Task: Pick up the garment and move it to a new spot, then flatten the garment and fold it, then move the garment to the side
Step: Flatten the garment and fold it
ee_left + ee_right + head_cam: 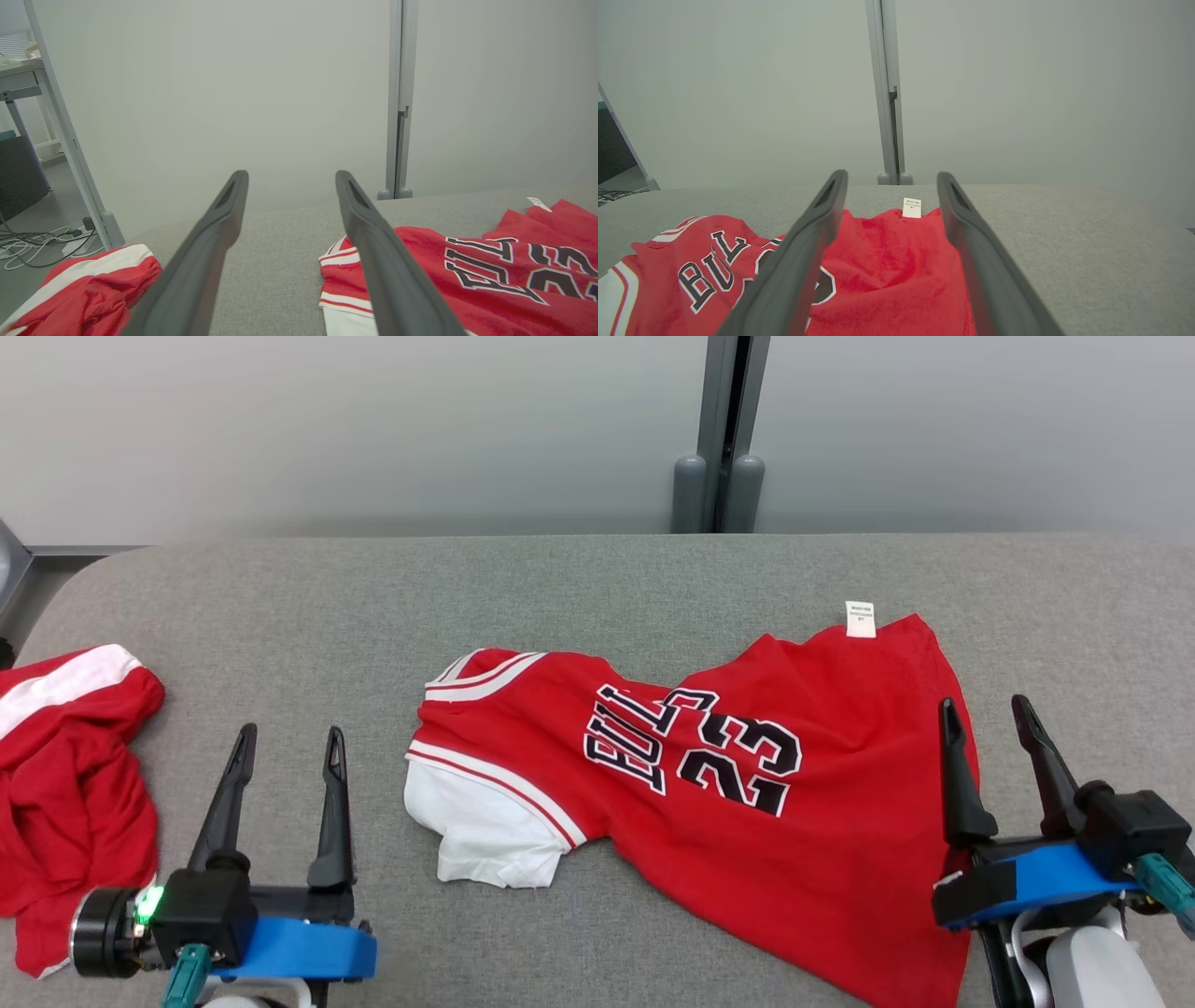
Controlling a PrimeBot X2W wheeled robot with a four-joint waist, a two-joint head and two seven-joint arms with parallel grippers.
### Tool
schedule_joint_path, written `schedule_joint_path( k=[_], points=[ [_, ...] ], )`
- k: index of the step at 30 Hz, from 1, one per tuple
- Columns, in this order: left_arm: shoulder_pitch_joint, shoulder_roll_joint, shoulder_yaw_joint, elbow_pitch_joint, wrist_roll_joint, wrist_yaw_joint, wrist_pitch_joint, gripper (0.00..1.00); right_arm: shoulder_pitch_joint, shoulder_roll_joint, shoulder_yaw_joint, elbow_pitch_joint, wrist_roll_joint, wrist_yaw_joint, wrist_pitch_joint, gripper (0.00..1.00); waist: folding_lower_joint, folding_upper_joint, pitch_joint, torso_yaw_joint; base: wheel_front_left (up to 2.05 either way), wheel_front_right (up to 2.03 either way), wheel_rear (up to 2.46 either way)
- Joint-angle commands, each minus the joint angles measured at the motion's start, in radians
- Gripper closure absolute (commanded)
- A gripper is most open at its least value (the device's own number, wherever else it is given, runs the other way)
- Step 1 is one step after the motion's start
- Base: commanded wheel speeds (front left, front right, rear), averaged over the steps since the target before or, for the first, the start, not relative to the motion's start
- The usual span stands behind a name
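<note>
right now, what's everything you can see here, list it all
jersey: 1, red with white sleeve and dark lettering, lying rumpled mid table
label: 1, white, at the jersey's far edge
second garment: 1, red with a white stripe, crumpled at the table's left edge
table: 1, grey fabric top, under both garments
partition post: 1, grey, behind the table
cables: several, white and dark, on the floor off the table's left
left gripper: 1, dark fingers, open, over bare table between the garments
right gripper: 1, dark fingers, open, at the jersey's right end
</note>
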State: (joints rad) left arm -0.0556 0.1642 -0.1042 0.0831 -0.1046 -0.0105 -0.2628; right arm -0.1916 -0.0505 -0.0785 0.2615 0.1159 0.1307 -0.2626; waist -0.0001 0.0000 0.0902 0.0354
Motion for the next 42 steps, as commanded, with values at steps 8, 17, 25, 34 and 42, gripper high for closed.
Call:
schedule_joint_path(
  k=[8,17,25,34,42],
  points=[
    [0.083,-0.022,0.050,0.005,0.037,-0.022,-0.003,0.00,0.058,0.000,-0.023,0.033,0.005,0.000,-0.003,0.00,0.0001,0.0000,-0.030,0.009,0.00,0.00,0.00],
    [0.069,-0.041,0.073,0.007,0.053,-0.037,-0.003,0.00,-0.037,-0.036,-0.024,0.073,-0.044,0.000,0.026,0.00,0.0001,0.0000,-0.016,0.004,0.00,0.00,0.00],
    [0.038,-0.063,0.065,0.006,0.062,-0.050,-0.003,0.00,-0.172,-0.129,-0.046,0.214,-0.071,0.000,0.138,0.00,0.0001,0.0000,0.017,0.028,0.00,0.00,0.00],
    [0.001,-0.077,0.074,0.012,0.058,-0.061,-0.003,0.00,-0.259,-0.184,-0.057,0.458,-0.073,0.000,0.203,0.00,0.0001,0.0000,0.068,0.054,0.00,0.00,0.00],
    [-0.028,-0.089,0.072,0.018,0.066,-0.069,-0.003,0.00,-0.327,-0.196,-0.036,0.649,-0.075,0.000,0.198,0.00,0.0001,0.0000,0.102,0.070,0.00,0.00,0.00]
  ],
)
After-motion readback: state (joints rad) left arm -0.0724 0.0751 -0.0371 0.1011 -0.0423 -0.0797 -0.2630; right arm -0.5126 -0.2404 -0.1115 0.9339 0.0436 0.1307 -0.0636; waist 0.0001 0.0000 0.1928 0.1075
